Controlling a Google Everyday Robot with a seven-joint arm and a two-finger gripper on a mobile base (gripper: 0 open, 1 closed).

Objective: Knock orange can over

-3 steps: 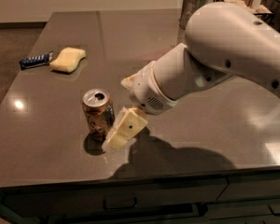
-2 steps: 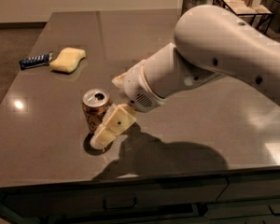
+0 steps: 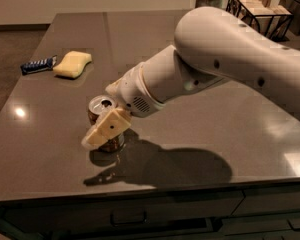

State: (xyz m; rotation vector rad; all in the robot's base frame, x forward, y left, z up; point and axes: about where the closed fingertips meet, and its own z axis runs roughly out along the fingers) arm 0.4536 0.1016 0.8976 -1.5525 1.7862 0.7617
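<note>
The orange can [image 3: 101,109] stands upright on the dark table [image 3: 200,124], near its front left. Its silver top with the pull-tab hole shows; most of its body is hidden behind my gripper. My gripper [image 3: 101,131] reaches in from the right on a big white arm [image 3: 225,59]. One cream finger [image 3: 107,128] lies across the front of the can, against it or very close to it. The other finger is hidden behind the can or the wrist.
A yellow sponge [image 3: 72,64] and a blue snack bar [image 3: 37,65] lie at the table's far left. A black wire rack with boxes [image 3: 257,6] stands at the back right. The table's front edge runs just below the can.
My arm has swung left. The gripper has moved from the can's right side to across its front. The can still stands upright in the same place.
</note>
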